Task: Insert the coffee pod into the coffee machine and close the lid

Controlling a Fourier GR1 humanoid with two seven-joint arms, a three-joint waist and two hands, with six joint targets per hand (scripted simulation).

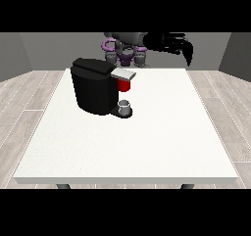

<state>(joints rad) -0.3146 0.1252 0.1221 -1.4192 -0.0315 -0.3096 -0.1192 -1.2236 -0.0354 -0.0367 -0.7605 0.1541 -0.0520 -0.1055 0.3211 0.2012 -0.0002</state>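
The robot's torso (125,46) sits small at the top centre of the frame, grey above with purple rings below. One black arm (154,39) reaches out level from the torso toward the upper right of the frame. At its end the hand at the view's right (177,44) is raised, its dark fingers (188,54) spread and drooping downward, holding nothing. No other hand shows.

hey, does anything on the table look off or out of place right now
Nothing looks spilled, tipped or broken. The coffee machine stands upright on the white table, a small cup sits on its base, and a red part shows under the grey lid. The hand at the view's right is raised, away from the machine.
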